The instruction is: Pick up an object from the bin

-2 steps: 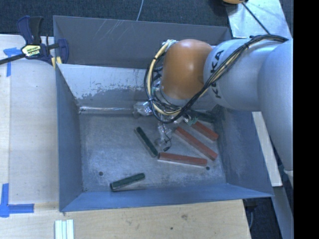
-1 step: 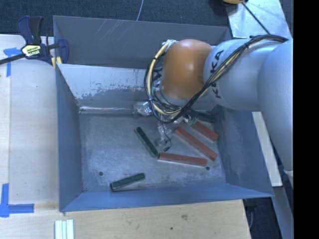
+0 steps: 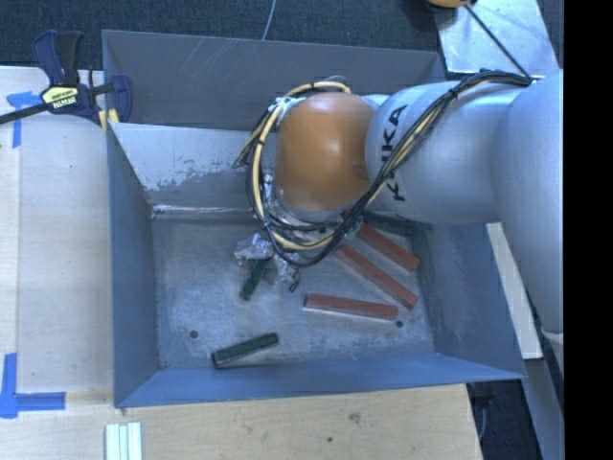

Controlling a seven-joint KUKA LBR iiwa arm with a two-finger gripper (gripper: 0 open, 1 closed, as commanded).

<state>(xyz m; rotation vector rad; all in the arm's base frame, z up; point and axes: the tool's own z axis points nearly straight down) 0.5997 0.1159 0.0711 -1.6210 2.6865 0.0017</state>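
My gripper (image 3: 268,257) hangs under the arm's wrist, low over the middle of the bin floor, mostly hidden by the parts above it. A short dark green stick (image 3: 254,281) pokes out from under its lower left side, tilted, touching or just beneath it. Just to the right lies a reddish-brown flat bar (image 3: 350,305), parallel to the bin's front wall.
A second dark green stick (image 3: 245,350) lies near the front wall, left of centre. Two more reddish-brown bars (image 3: 381,278) (image 3: 391,249) lie slanted at the right, partly under the arm. The arm reaches in from the right over the back right of the bin.
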